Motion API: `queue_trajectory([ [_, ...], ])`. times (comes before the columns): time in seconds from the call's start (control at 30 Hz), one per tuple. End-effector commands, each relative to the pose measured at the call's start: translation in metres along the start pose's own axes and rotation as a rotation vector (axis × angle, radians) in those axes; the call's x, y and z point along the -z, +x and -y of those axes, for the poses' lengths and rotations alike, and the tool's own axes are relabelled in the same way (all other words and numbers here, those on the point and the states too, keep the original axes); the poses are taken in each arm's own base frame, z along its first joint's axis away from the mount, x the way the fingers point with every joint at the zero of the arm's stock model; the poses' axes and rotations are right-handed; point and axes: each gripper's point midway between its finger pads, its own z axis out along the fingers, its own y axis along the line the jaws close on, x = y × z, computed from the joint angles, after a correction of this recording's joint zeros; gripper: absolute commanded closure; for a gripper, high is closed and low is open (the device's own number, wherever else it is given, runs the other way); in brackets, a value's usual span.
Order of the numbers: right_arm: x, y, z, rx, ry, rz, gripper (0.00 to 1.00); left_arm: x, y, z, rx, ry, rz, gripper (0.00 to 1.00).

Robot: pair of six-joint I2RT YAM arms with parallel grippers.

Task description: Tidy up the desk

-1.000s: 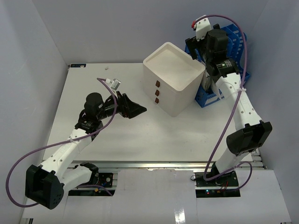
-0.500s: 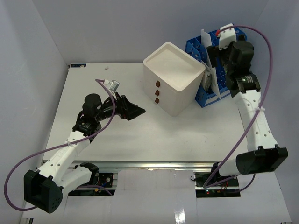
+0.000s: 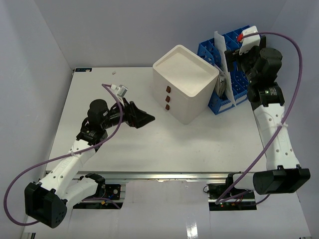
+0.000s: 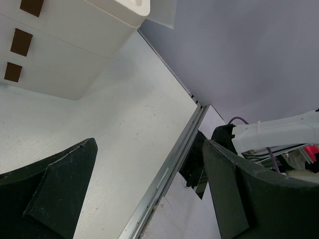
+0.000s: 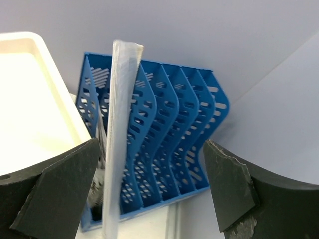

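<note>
The desk point(image 3: 149, 144) is a wide white tabletop with a metal rail point(image 3: 164, 175) along its front; it also shows in the left wrist view point(image 4: 129, 129). My left gripper point(image 3: 142, 118) hovers well above the desk's middle left, open and empty point(image 4: 149, 149). My right gripper point(image 3: 233, 62) is open and empty at the back right. It faces the blue slotted file rack point(image 3: 225, 103), which shows between its jaws point(image 5: 169, 129). A white folder point(image 3: 222, 57) stands upright in a near slot of the rack point(image 5: 117, 139), apart from my fingers.
A white three-drawer box point(image 3: 184, 82) stands left of the rack, with brown handles facing the left gripper point(image 4: 65, 45). A grey patterned item point(image 5: 99, 174) sits in the rack beside the folder. Blue-grey walls enclose the desk at the back and sides.
My right arm has swung right and slightly up by the rack, leaving the white folder standing in a slot. The left arm has barely moved.
</note>
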Motion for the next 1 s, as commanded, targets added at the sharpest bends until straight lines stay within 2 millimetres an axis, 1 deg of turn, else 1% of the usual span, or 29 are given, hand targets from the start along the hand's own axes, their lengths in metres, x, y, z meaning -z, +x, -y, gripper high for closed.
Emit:
queue_trajectory([
  [0.0,-0.032,-0.028,0.0,-0.147,-0.035,0.01,0.1,0.003,-0.006,0.008,-0.032,0.013,0.015,0.02],
  [0.03,-0.043,-0.03,-0.002,-0.173,-0.054,-0.005,0.1,0.003,-0.006,0.008,-0.032,0.012,0.017,0.02],
  [0.1,-0.054,-0.032,-0.009,-0.223,-0.09,-0.005,0.09,0.004,-0.003,0.005,-0.028,0.004,0.013,0.02],
  [0.17,-0.072,-0.023,-0.017,-0.236,-0.112,-0.021,0.07,0.006,-0.001,0.004,-0.03,-0.003,0.011,0.02],
  [0.2,-0.077,-0.024,-0.018,-0.241,-0.117,-0.022,0.07,0.007,0.0,0.004,-0.031,-0.008,0.009,0.02],
  [0.27,-0.084,-0.015,-0.026,-0.247,-0.148,-0.044,0.05,0.008,0.002,0.002,-0.034,-0.018,0.006,0.02],
  [0.33,-0.087,-0.01,-0.037,-0.258,-0.19,-0.05,0.01,0.008,0.003,0.0,-0.037,-0.024,0.003,0.02],
  [0.37,-0.089,-0.007,-0.041,-0.266,-0.204,-0.055,0.02,0.007,0.004,-0.001,-0.036,-0.026,0.001,0.02],
  [0.4,-0.09,-0.003,-0.044,-0.277,-0.211,-0.061,0.06,0.006,0.004,-0.002,-0.033,-0.027,-0.003,0.02],
  [0.47,-0.099,0.011,-0.048,-0.288,-0.202,-0.094,0.17,0.004,0.006,-0.004,-0.026,-0.026,-0.01,0.02],
  [0.5,-0.103,0.018,-0.048,-0.291,-0.192,-0.11,0.23,0.003,0.006,-0.005,-0.022,-0.026,-0.013,0.02],
  [0.53,-0.106,0.021,-0.046,-0.291,-0.175,-0.114,0.26,0.003,0.006,-0.005,-0.021,-0.026,-0.013,0.02],
  [0.57,-0.11,0.03,-0.045,-0.293,-0.147,-0.133,0.37,0.003,0.006,-0.005,-0.019,-0.026,-0.011,0.02],
  [0.63,-0.115,0.039,-0.039,-0.288,-0.107,-0.153,0.58,0.005,0.006,-0.005,-0.02,-0.03,-0.007,0.02],
  [0.7,-0.116,0.042,-0.037,-0.276,-0.089,-0.156,0.74,0.007,0.007,-0.005,-0.02,-0.037,-0.005,0.02],
  [0.8,-0.116,0.042,-0.035,-0.254,-0.085,-0.152,0.92,0.008,0.009,-0.005,-0.02,-0.04,-0.008,0.02],
  [0.9,-0.112,0.026,-0.029,-0.249,-0.082,-0.1,0.92,0.009,0.01,-0.003,-0.014,-0.033,-0.012,0.02],
  [0.97,-0.106,0.007,-0.022,-0.254,-0.078,-0.041,0.92,0.009,0.009,-0.002,-0.014,-0.031,-0.009,0.02],
])
